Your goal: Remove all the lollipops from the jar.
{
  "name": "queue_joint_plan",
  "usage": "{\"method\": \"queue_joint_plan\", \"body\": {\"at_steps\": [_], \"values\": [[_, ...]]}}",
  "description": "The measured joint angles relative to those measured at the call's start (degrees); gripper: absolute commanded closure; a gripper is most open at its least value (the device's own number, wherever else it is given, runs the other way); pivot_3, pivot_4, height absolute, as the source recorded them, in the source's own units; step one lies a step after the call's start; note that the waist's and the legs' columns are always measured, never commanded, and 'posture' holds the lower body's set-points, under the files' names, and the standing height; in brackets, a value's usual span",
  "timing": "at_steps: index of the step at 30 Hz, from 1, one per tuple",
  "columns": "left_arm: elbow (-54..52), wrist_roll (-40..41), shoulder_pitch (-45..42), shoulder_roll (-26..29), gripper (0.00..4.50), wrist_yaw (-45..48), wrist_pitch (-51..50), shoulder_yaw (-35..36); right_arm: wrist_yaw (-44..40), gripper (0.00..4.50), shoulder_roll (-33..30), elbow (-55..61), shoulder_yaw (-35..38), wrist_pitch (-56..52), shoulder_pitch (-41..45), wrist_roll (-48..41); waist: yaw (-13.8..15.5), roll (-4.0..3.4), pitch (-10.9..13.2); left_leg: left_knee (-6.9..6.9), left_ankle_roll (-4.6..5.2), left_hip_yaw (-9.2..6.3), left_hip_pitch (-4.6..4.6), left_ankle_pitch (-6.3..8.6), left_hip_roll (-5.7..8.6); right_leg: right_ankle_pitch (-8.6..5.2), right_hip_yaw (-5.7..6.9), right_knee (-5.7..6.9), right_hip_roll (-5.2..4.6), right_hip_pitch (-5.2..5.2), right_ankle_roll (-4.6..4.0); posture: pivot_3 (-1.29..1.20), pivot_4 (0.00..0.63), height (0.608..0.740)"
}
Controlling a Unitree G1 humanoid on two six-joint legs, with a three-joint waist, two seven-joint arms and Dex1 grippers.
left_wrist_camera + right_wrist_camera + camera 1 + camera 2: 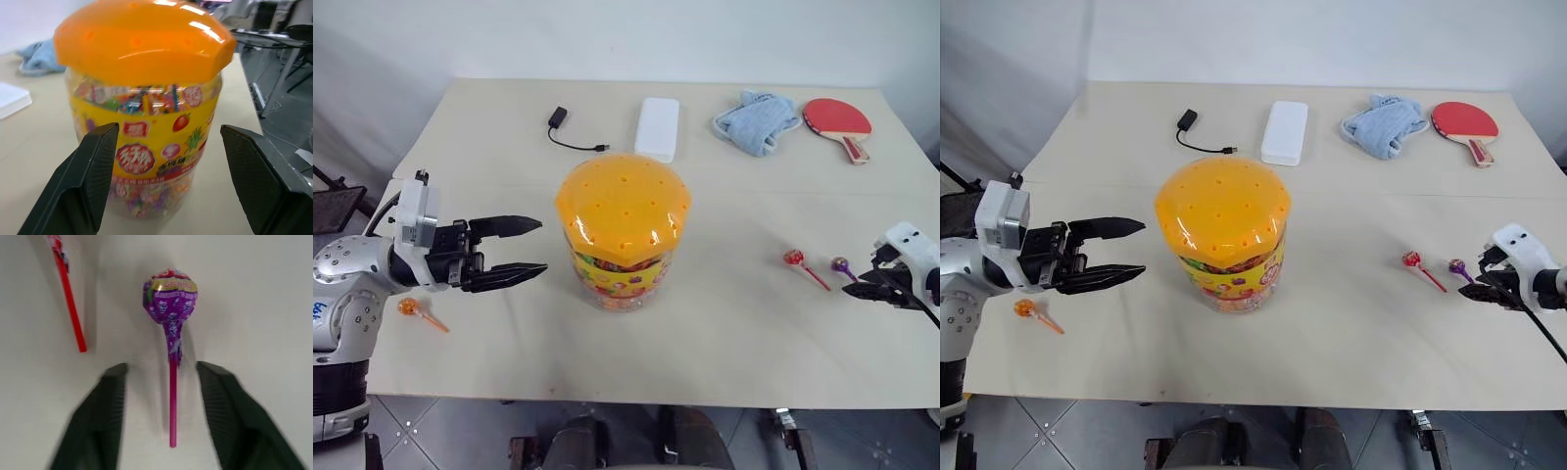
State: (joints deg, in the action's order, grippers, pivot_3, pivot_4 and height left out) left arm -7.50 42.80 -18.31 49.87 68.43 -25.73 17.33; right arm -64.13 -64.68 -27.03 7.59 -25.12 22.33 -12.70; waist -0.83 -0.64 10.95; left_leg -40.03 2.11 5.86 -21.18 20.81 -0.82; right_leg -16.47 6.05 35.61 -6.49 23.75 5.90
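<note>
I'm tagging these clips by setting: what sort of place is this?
Probably a lab or office room, not a home: a plain beige table set against a white wall, grey tiled floor below, and office chairs and desks behind the clear plastic sweet jar with the orange lid.

lollipops (pixel 793 258): 3 (on table) | jar (pixel 622 235): 1 | paddle (pixel 838 119): 1

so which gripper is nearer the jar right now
Left. The left gripper sits open just beside the jar, on its left and aimed at it. The right gripper is far off near the table's right edge, by the purple lollipop.
</note>
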Motion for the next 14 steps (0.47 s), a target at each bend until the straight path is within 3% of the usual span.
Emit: {"method": "queue_joint_plan", "body": {"at_steps": [3,5,7,11,14], "values": [[1.8,-1.3,2.2,0.6,0.97,-0.7,0.3,2.3,-6.6,0.03,3.3,3.0,10.6,10.6,-1.3,-8.0,0.0,0.01,0.0,0.0,0.0,0.07,0.08,0.0,-0.04,0.01,0.08,0.01,0.13,-0.01,0.01,0.0,0.15,0.74],[2.2,-3.2,4.1,0.9,0.97,-0.9,1.7,2.8,-8.9,0.03,6.6,7.8,16.5,13.9,-1.2,-14.4,-0.1,0.02,0.0,0.0,-0.01,0.06,0.12,0.0,-0.04,0.01,0.08,0.04,0.11,-0.06,0.01,0.0,0.15,0.74],[4.0,-5.2,5.9,1.0,0.97,-1.2,3.7,3.8,-10.2,0.03,7.3,12.8,17.7,13.7,-2.8,-17.3,0.0,0.02,0.0,0.0,-0.01,0.01,0.12,0.01,-0.05,0.01,0.03,0.04,0.02,-0.05,0.01,0.0,0.15,0.74],[6.3,-8.1,7.8,0.2,0.97,-2.5,8.8,5.9,-12.4,0.03,10.7,26.1,16.5,12.3,-9.4,-21.6,0.7,0.04,0.0,-0.02,-0.01,-0.1,0.05,0.02,-0.03,0.01,-0.03,0.0,-0.09,-0.07,0.01,0.0,0.15,0.74],[6.4,-11.0,9.5,-0.4,0.97,-5.2,12.4,6.9,-11.4,0.03,17.2,35.7,12.2,14.9,-11.0,-22.5,0.8,0.05,0.0,-0.03,-0.01,-0.16,0.08,0.02,0.0,0.02,-0.03,0.02,-0.14,-0.1,0.02,0.0,0.15,0.74]]}}
